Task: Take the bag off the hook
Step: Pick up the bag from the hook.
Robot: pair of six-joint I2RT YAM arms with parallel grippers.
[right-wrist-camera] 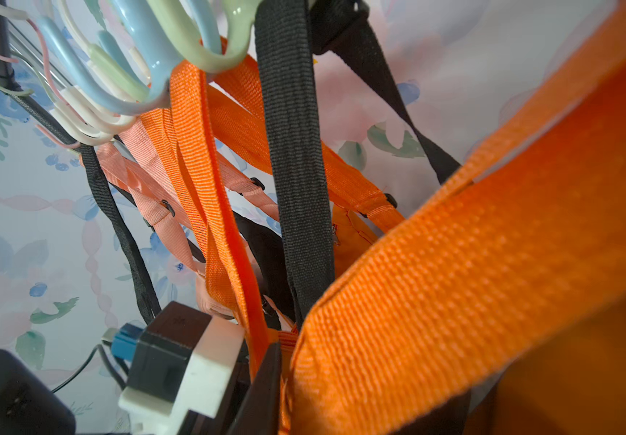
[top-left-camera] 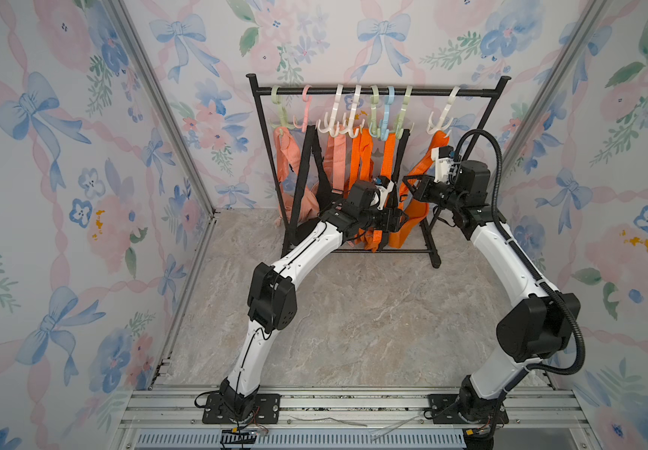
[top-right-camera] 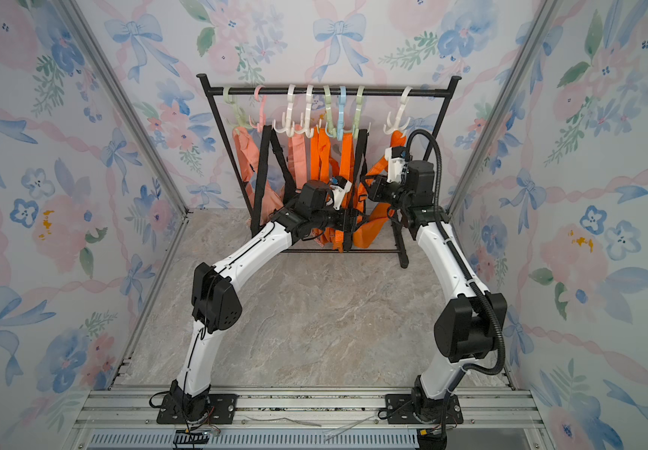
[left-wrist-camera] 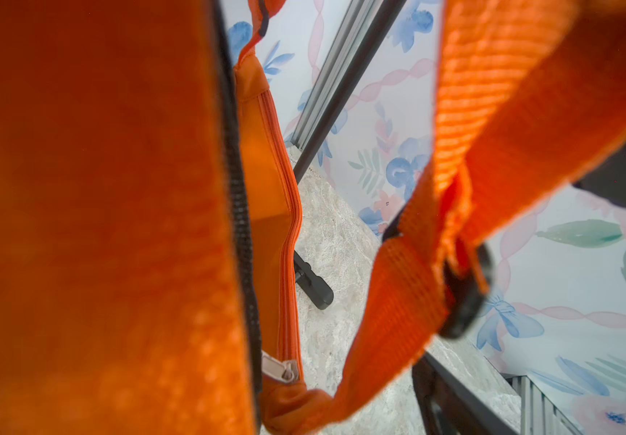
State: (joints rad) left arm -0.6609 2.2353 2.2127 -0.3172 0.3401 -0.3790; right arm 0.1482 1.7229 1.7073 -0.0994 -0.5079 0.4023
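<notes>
I have the right gripper [top-left-camera: 408,181] with its fingers [right-wrist-camera: 266,384] pinching the orange strap [right-wrist-camera: 454,263] below its white hook [top-left-camera: 444,111], ready to lift it clear. The left gripper [top-left-camera: 401,223] sits beside the orange bag [left-wrist-camera: 266,180]; its fingers stand open.

Orange bag [top-left-camera: 398,235], black rack [top-left-camera: 431,92], pastel hooks [top-left-camera: 388,113], floral walls [top-left-camera: 61,195], seemingly marbled floor [top-left-camera: 353,311].

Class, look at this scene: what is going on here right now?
Two robot arms work at a rack of bags hung on hooks. The right hand is closed on the orange strap that hangs from the white end hook. The left hand sits lower among the orange bags; its grip is open. The strap is not yet off the hook.
</notes>
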